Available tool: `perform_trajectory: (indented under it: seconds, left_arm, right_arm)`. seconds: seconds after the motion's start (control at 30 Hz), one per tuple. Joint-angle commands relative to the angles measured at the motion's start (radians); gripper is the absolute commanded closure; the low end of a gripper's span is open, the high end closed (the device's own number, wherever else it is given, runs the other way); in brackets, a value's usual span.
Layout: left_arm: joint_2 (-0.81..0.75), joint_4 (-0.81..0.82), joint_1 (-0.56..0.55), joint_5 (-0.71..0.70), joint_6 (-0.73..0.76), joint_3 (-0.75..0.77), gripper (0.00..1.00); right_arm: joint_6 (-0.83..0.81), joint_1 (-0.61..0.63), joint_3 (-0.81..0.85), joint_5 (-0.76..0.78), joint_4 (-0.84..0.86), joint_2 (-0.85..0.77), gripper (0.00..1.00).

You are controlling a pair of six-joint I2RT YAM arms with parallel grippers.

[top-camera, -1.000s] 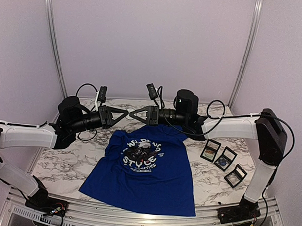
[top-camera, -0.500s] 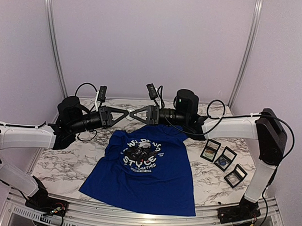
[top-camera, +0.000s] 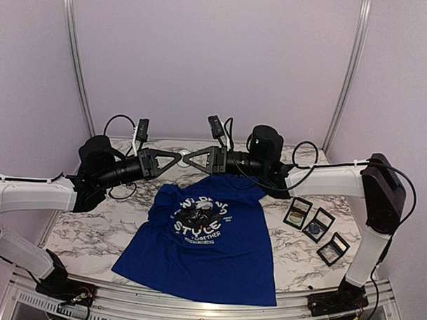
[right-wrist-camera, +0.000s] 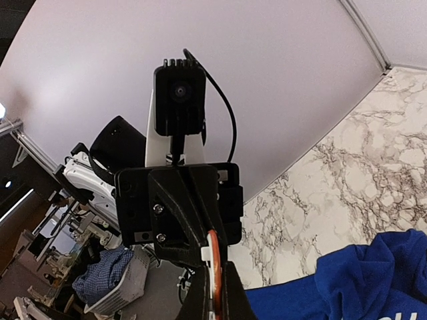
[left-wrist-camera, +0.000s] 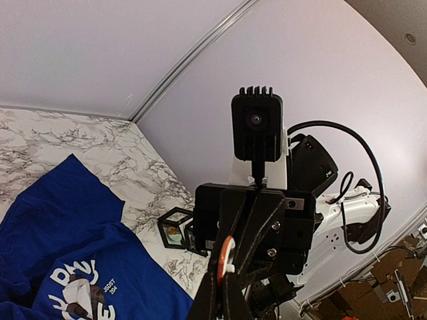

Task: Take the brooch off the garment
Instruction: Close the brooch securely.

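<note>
Left gripper (top-camera: 178, 159) and right gripper (top-camera: 187, 159) tip-to-tip, upper centre, over blue T-shirt (top-camera: 203, 251); both jaws pressed together; orange-white bit (left-wrist-camera: 225, 252) at tips.

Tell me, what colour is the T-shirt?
The T-shirt is royal blue; the top view shows it best.

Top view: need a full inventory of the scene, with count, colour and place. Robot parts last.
T-shirt: 1, royal blue with a white-lettered chest print, spread flat mid-table, collar toward the far wall.
Small boxes: 3, black-framed, in a row on the table right of the shirt.
Table: 1, white marble with grey veins, under everything.
Small piece: 1, orange and white, seen at the fingertips in the wrist views; cannot tell what it is.
Left gripper: 1, black, shut, in the air above the collar, tip to tip with the other.
Right gripper: 1, black, shut, facing it.
</note>
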Motion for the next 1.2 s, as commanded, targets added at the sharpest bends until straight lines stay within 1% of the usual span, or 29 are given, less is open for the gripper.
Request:
perform_trajectory:
  seconds: [0.0,0.2,0.53,0.83,1.17]
  left_arm:
    - [-0.039,0.038,-0.023,0.027,0.004,0.0,1.0]
    - [-0.053,0.056,-0.028,0.027,0.022,-0.015,1.0]
    - [-0.067,0.059,-0.032,0.03,0.057,-0.012,1.0]
    - [-0.077,0.034,-0.04,0.026,0.087,-0.001,1.0]
    - [-0.087,-0.014,-0.054,0.007,0.129,0.016,1.0]
  right_arm:
    - [0.043,-0.006,0.003,0.009,0.059,0.035,0.98]
    - [0.071,-0.006,0.017,0.0,0.066,0.05,0.99]
    - [0.062,-0.006,0.045,-0.005,0.006,0.065,0.99]
    - [0.046,-0.006,0.068,0.047,-0.087,0.055,1.0]
    - [0.034,0.003,0.079,0.1,-0.143,0.051,1.0]
